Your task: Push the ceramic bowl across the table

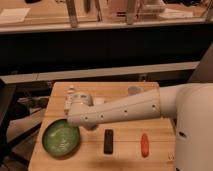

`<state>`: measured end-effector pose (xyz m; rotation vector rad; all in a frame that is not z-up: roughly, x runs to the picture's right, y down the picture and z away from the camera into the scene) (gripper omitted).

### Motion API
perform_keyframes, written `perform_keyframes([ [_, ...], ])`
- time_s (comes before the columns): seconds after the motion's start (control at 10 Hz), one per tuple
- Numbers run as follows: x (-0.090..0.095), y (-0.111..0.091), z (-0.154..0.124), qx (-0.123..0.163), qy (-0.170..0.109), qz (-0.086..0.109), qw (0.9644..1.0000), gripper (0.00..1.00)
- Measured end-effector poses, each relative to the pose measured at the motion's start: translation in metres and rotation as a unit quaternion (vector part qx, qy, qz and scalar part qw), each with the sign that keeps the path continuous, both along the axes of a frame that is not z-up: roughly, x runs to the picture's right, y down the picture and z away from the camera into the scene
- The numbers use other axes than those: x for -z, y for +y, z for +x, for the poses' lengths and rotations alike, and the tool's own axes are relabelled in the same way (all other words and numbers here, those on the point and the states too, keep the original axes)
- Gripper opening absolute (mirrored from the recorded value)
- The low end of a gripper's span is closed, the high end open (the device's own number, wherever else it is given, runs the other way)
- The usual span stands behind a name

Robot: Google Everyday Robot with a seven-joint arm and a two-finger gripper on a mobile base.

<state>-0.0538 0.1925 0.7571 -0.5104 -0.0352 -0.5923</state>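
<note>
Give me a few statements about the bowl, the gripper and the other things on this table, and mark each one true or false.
1. The ceramic bowl sits near the front corner of the table, at the picture's left. True.
2. A black block lies between the bowl and an orange item. True.
3. The gripper is over the picture's right end of the table. False: it is over the left part, just beyond the bowl.
4. The orange item lies inside the bowl. False: it lies on the wood, to the picture's right of the black block.
</note>
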Motion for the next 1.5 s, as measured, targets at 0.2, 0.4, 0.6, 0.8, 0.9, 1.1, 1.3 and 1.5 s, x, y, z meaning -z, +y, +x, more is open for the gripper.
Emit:
perform_keyframes([
  [0.2,-0.002,0.001,-0.005,0.006,-0.009,0.000,0.9999,0.03],
  [0.4,-0.004,0.004,-0.011,0.011,-0.020,0.000,0.9997,0.03],
  [0.6,-0.006,0.004,-0.015,0.016,-0.027,0.000,0.9995,0.03],
  [0.8,-0.008,0.006,-0.018,0.019,-0.037,-0.001,0.9991,0.03],
  [0.9,-0.009,0.006,-0.020,0.020,-0.042,-0.001,0.9989,0.03],
  [1.1,-0.011,0.007,-0.025,0.024,-0.052,-0.002,0.9983,0.03],
  [1.3,-0.012,0.009,-0.029,0.031,-0.061,-0.003,0.9977,0.03],
  [1.5,-0.014,0.010,-0.034,0.037,-0.071,-0.005,0.9968,0.03],
])
